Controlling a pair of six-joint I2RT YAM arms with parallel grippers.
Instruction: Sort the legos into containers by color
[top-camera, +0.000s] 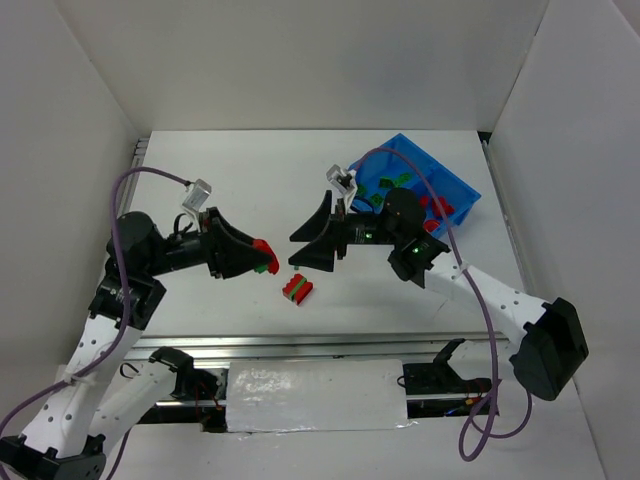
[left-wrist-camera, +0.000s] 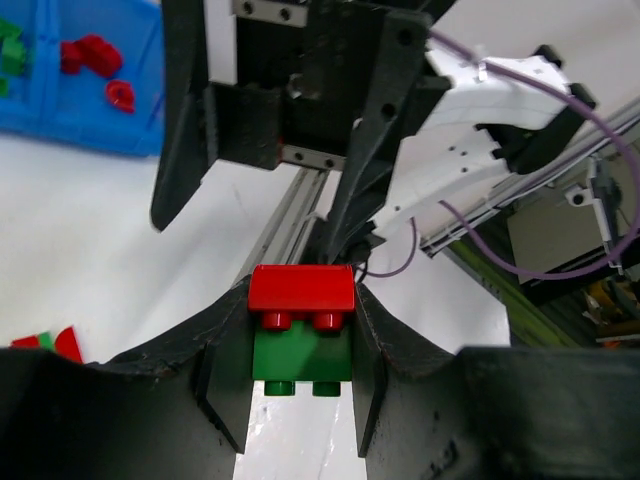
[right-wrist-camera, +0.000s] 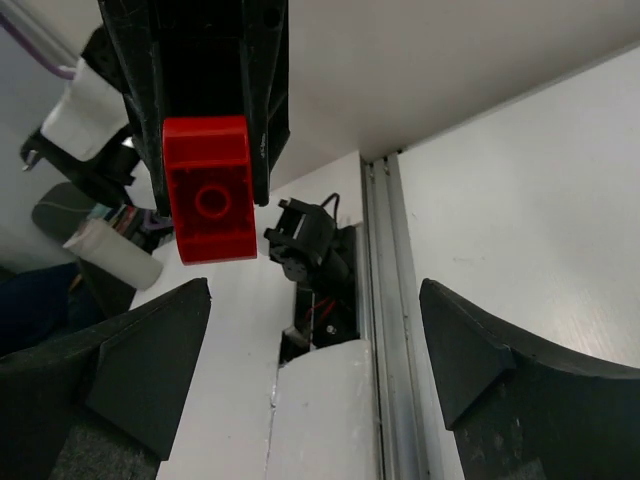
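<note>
Two stacked legos (left-wrist-camera: 300, 355), sides hidden by left claw (left-wrist-camera: 300, 300).

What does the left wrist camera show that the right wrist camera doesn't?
Only the left wrist view: the green brick stacked against the red brick, and the blue bin with red legos in it. Only the right wrist view: the red brick's far face with its round socket. Both: the red brick pinched in the left gripper, and the right gripper open and empty opposite it.
</note>
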